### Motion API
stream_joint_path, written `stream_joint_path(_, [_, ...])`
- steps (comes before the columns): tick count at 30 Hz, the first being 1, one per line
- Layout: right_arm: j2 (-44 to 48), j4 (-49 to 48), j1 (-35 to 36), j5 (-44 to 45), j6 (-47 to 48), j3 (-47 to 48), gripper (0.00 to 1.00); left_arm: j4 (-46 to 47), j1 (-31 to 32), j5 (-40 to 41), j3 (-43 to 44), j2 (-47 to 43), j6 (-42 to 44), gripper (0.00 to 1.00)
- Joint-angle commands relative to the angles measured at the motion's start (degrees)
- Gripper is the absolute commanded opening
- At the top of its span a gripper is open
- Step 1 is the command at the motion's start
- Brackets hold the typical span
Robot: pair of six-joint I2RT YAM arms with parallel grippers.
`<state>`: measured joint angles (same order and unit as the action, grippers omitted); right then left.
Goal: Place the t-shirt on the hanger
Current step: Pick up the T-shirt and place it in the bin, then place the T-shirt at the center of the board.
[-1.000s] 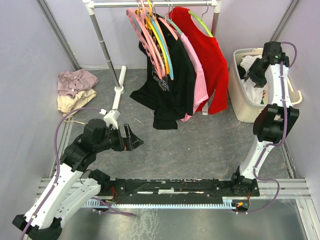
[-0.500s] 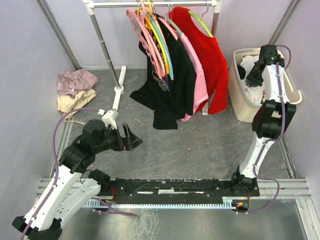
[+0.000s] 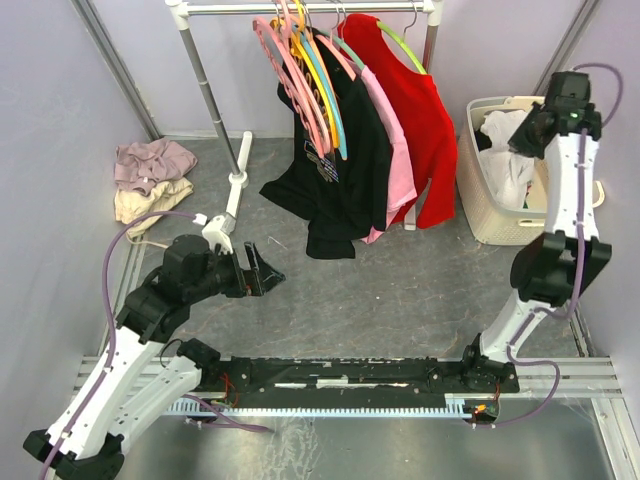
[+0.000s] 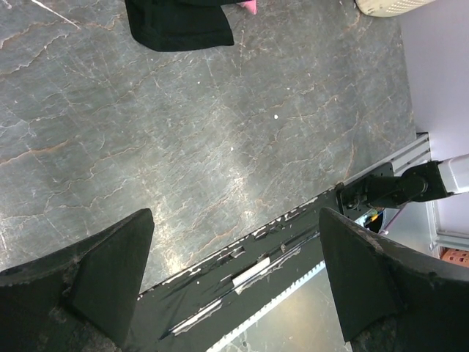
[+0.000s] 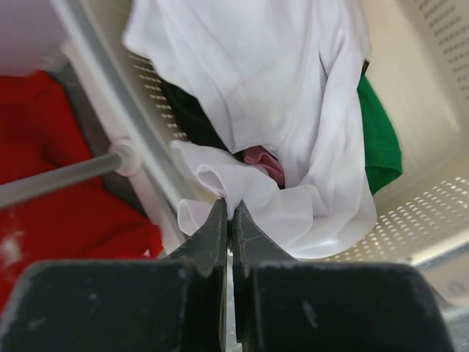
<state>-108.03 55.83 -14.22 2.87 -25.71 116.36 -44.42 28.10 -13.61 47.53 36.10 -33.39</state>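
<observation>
While the right tool (image 5: 227,211) was clenched on a fold of the t-shirt (image 5: 278,81), the garment hung from that pinch and trailed back into the laundry basket (image 5: 432,66) at the far right corner of the counter (image 4: 183,110). Most of the cloth lay inside the basket, and one fold was lifted in the right tool. The high hold, judged from the raised arm in the overhead view, was meant to draw the shirt clear of the other laundry. It was not yet free.

The left tool (image 4: 234,216) was released, its fingers spread wide with nothing between them. It hovered well above bare counter on the left side, well apart from the basket and the rail. This looked like a waiting posture.

Count of items:
- One clothes rail (image 3: 310,8) stood at the back.
- Three hung garments were seen on it: one black shirt (image 3: 340,190), one pink shirt (image 3: 400,170) and one red shirt (image 3: 425,130).
- At least five hangers were on the rail. They were bunched, so the count was uncertain. The task's own hanger could not be told apart among them.
- Besides the t-shirt, the basket held one green, one dark and one pink piece.
- One heap of cloth (image 3: 150,165) lay at the far left, apparently two pieces.
</observation>
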Motion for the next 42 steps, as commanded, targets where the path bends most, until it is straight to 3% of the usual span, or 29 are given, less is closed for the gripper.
stream_joint_path(1, [9.56, -2.20, -1.15, -3.14, -1.35, 3.88, 0.01, 1.48, 0.01, 0.30, 2.92, -0.41, -2.00, 0.99])
stream_joint_path(16, [28.19, -4.24, -1.53, -17.91, -5.66, 17.43, 0.01, -1.31, -0.05, 0.38, 5.90, -2.31, -1.04, 0.99])
stream_joint_path(26, [37.29, -9.25, -1.58, -28.50, -16.23, 21.67, 0.01, -4.41, -0.06, 0.82, 8.38, -4.00, 0.60, 0.99])
stream_joint_path(33, [43.03, -19.44, -1.51, -39.12, -31.54, 10.95, 0.01, -6.01, -0.03, 0.84, 9.98, -4.95, 1.04, 0.99])
stream_joint_path(38, [49.70, -33.07, -1.53, -46.56, -45.10, -8.08, 0.01, -6.28, 0.00, 0.26, 10.05, -5.58, 0.55, 0.99])
stream_joint_path(42, [53.33, -29.52, -0.23, -47.59, -43.17, -15.31, 0.01, -6.66, 0.02, 0.49, 10.08, -6.24, 0.00, 0.99])
